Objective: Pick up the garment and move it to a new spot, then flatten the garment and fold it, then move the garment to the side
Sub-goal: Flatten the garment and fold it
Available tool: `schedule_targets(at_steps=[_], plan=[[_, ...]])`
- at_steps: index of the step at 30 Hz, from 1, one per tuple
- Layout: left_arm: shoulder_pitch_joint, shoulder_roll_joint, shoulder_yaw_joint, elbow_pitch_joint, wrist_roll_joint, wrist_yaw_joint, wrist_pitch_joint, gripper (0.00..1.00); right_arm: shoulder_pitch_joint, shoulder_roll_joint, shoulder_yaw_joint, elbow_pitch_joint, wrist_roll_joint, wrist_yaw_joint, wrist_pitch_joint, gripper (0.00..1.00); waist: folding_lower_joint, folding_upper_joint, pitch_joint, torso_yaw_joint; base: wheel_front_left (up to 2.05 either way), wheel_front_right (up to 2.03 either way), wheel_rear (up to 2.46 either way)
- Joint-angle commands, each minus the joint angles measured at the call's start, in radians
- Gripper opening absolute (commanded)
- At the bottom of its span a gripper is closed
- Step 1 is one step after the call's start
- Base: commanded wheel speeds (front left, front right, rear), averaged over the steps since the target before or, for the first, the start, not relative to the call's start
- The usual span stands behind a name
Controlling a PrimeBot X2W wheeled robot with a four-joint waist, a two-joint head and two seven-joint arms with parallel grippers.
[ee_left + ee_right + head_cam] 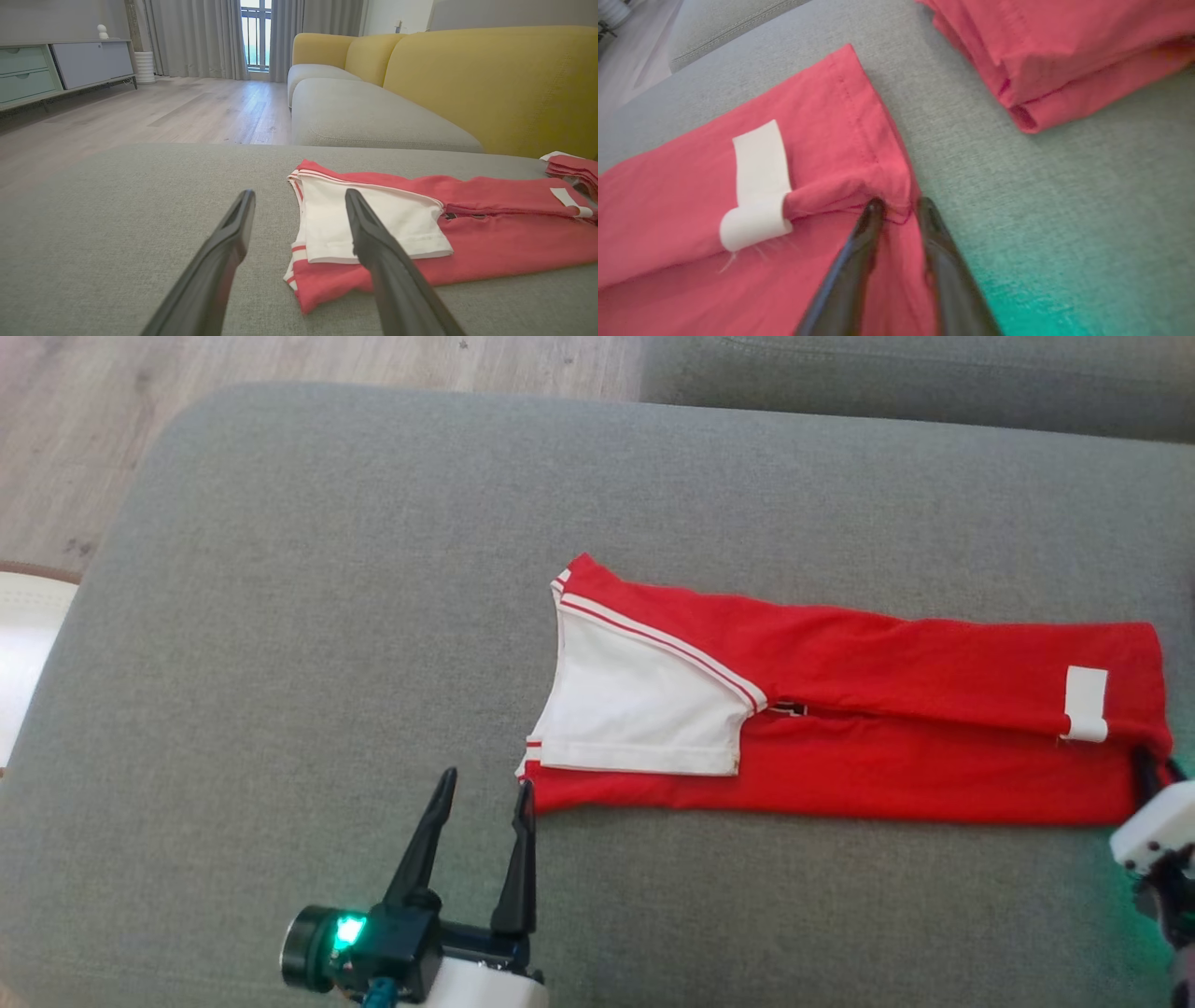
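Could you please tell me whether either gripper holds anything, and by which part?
Left gripper: open, holding nothing. Right gripper: fingers straddle the garment's hem corner beside the white tag, fabric bunched between; a firm grip cannot be told.

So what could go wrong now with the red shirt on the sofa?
1. The right gripper is at the very corner of the red garment; it might catch only one layer, and the fold could fall open.
2. The left gripper stands open at the other end, gripping nothing. If one end lifts alone, the white sleeve may flop out.
3. A second folded red garment lies close by and could get bumped.
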Motion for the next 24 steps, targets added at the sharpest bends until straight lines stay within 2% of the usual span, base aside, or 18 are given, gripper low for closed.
schedule_targets(at_steps=[1, 11, 18, 24], plan=[[-0.013, -0.010, 0.050, -0.024, 0.014, -0.008, -0.011, 1.00, -0.007, 0.001, 0.046, -0.014, 0.011, -0.001, 0.010, 0.00, -0.0001, 0.0000, 0.005, -0.004, 0.00, 0.00, 0.00], [-0.003, -0.021, 0.093, -0.002, 0.054, -0.032, -0.011, 1.00, 0.002, -0.062, 0.085, -0.061, 0.075, -0.001, -0.072, 0.00, -0.0001, 0.0000, -0.009, -0.020, 0.00, 0.00, 0.00], [0.013, -0.032, 0.119, 0.008, 0.069, -0.049, -0.011, 1.00, 0.044, -0.146, 0.122, -0.137, 0.147, -0.001, -0.093, 0.00, -0.0001, 0.0000, -0.028, -0.035, 0.00, 0.00, 0.00], [0.026, -0.038, 0.130, 0.021, 0.082, -0.065, -0.011, 1.00, 0.059, -0.145, 0.174, -0.231, 0.215, -0.001, -0.107, 0.00, -0.0001, 0.0000, -0.051, -0.035, 0.00, 0.00, 0.00]])
